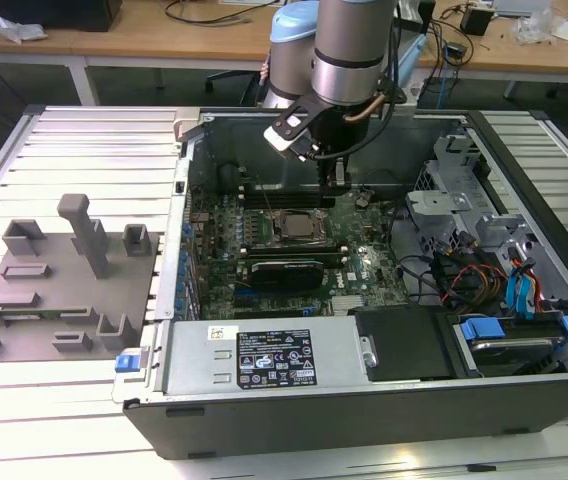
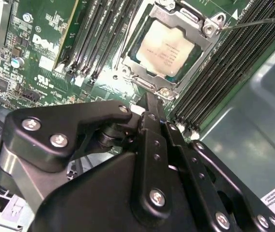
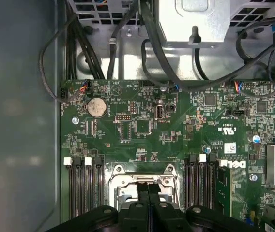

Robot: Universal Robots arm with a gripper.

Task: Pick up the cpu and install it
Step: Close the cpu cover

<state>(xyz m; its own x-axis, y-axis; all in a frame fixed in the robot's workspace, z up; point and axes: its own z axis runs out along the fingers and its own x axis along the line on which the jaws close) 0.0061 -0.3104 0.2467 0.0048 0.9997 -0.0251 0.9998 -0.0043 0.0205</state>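
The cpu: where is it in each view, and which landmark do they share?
Exterior view: cpu in the socket frame, mid-case.
Second wrist view: pale square inside that frame.
First wrist view: the gripper covers the frame's middle; cpu hidden.
Shared landmark: the socket frame.

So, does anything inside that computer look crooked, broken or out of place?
Nothing stands out. The cpu lies flat and square inside the socket's metal frame, not tilted. The gripper sits by the socket's edge, jaws closed and empty. The board around it shows no visible damage.
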